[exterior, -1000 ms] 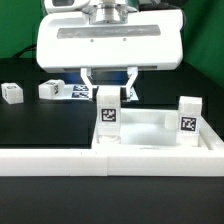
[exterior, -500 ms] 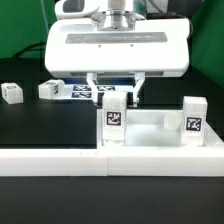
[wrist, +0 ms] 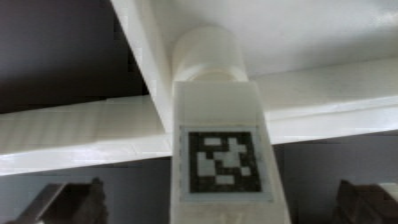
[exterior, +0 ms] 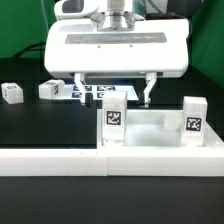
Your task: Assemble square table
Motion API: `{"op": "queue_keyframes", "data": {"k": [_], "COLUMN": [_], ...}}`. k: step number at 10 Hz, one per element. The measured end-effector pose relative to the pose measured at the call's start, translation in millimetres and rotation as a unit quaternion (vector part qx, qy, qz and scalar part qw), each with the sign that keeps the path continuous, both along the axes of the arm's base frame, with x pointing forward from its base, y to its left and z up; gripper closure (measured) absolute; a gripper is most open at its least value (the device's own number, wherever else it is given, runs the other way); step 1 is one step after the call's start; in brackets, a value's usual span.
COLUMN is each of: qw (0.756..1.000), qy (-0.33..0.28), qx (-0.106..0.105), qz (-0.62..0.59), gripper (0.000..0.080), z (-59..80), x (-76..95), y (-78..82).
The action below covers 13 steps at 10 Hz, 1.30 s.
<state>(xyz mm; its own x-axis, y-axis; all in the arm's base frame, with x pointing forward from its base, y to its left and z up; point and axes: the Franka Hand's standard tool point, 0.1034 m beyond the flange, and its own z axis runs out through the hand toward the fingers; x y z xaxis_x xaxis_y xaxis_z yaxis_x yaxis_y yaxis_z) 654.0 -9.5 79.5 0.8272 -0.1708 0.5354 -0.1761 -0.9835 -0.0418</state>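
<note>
The white square slab (exterior: 150,137) lies behind the front wall with two white tagged legs standing upright on it, one at its near left corner (exterior: 115,118) and one at the right (exterior: 190,117). My gripper (exterior: 116,97) is open, its fingers (exterior: 150,93) spread wide on either side of the left leg's top without touching it. In the wrist view this leg (wrist: 221,140) stands on the slab's rim (wrist: 71,125), centred between my gripper's (wrist: 217,203) dark fingers (wrist: 71,202). Two more legs (exterior: 12,93) (exterior: 52,89) lie loose on the table at the exterior view's left.
The long low white border wall (exterior: 60,162) runs across the front. The marker board (exterior: 85,92) lies flat behind the slab, partly hidden by my hand. The table is black; a green backdrop stands behind.
My fingers were shut on the left leg and have now spread apart, letting it go. The leg stays upright on the slab. Leg and slab shifted slightly to the exterior view's right earlier.
</note>
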Motion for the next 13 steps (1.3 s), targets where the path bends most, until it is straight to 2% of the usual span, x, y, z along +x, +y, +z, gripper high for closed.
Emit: {"op": "queue_keyframes", "data": {"k": [4,5,6,7,9,11,13], "qw": [1.000,0.999,0.997,0.993,0.973,0.956,0.953], "qy": [0.001,0.043,0.069,0.103,0.204,0.268,0.278], "qx": [0.001,0.021,0.039,0.059,0.103,0.121,0.122], "qz": [0.000,0.001,0.002,0.001,0.004,0.005,0.004], "gripper": [0.0150,0.0150,0.0150,0.0150,0.0150,0.0150,0.0150], "z": [0.0,-2.6,5.3,5.0,3.5,-0.5,-2.8], "x": [0.0,-3.3,-0.9,-1.0,0.8,4.9,11.6], "y": [-0.5,0.6,0.4,4.9,8.7,7.6,4.6]}}
